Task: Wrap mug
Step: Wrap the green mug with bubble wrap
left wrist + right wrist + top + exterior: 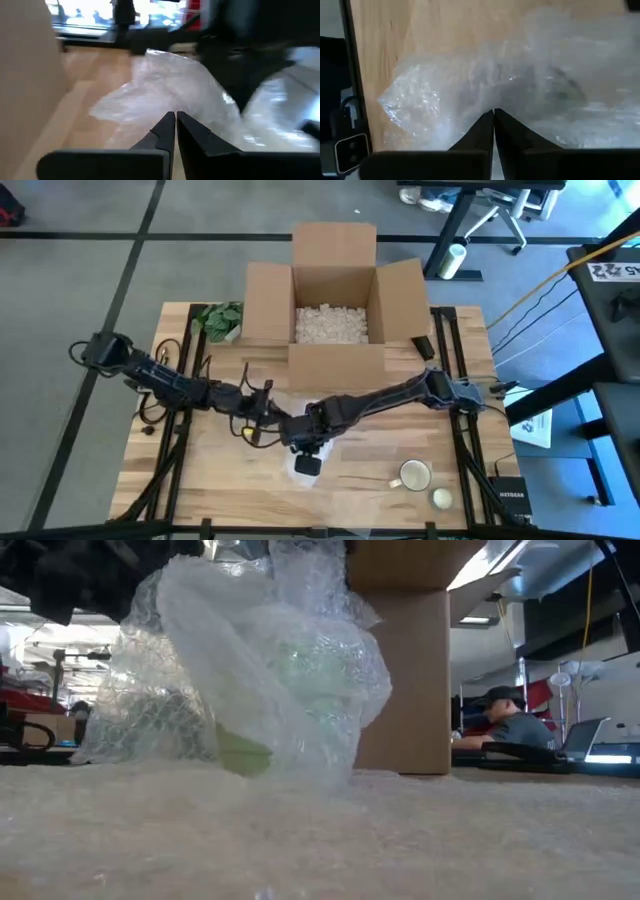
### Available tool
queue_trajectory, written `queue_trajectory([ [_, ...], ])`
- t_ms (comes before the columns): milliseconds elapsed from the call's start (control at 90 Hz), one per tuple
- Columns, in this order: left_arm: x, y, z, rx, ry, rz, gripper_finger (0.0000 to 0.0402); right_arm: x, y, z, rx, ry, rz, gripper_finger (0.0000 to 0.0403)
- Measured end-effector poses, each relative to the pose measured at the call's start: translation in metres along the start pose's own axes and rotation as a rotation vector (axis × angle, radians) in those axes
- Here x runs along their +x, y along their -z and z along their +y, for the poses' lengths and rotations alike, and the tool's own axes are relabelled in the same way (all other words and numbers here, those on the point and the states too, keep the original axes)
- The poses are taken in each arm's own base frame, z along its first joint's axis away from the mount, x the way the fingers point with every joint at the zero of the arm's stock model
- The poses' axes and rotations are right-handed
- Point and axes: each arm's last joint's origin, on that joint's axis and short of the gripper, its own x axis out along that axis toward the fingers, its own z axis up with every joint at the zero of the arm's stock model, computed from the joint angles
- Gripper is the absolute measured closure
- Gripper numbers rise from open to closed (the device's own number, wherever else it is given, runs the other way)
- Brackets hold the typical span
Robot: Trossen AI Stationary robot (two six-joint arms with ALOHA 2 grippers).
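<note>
A sheet of clear bubble wrap [270, 660] is bunched into a bundle on the wooden table [200, 470]. A green shape inside it [242, 754], seemingly the mug, shows through at the bundle's foot, which rests on the table. In the high view the wrap [335, 448] lies around the table's middle, where both arms meet. My left gripper [175, 116] comes from the left and is shut at the wrap's edge. My right gripper [493, 112] reaches in from the right and is shut on the wrap too. My left gripper has its shut fingertips at the near margin of the bubble wrap [170, 102], which rises from them toward a peak. One layer or several, I cannot tell. The fingers come nearly level from the table's left side. My right gripper pinches a gathered fold of the bubble wrap [492, 100] between its two fingertips; the film puckers toward them. The fingers slant down from the table's right side. The rest of the wrap spreads over the table beyond them.
An open cardboard box [333, 310] with white packing filler stands at the far middle. A green leafy thing [220, 320] lies left of it. A cream mug [415, 475] and a small round object [441, 498] sit near the front right. A person sits in the room beyond.
</note>
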Motion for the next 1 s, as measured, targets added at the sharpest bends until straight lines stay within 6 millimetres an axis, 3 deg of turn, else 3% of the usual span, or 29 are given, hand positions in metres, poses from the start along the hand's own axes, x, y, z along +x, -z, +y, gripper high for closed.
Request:
queue_trajectory([
  [256, 0.002, -0.003, -0.016, -0.019, 0.117, 0.012, 0.0402, 0.023, 0.007, -0.014, 0.031, -0.010, 0.036, 0.0403],
  [556, 0.015, 0.017, -0.017, -0.097, 0.106, 0.128, 0.0402, 0.012, -0.003, -0.013, 0.027, -0.045, -0.006, 0.0403],
  [711, 0.021, 0.015, -0.019, -0.085, 0.109, 0.129, 0.0402, 0.013, 0.000, -0.013, 0.030, -0.070, 0.036, 0.0403],
  [1000, 0.011, 0.007, -0.018, -0.081, 0.096, 0.147, 0.0402, 0.013, 0.001, -0.012, 0.026, -0.081, 0.049, 0.0403],
])
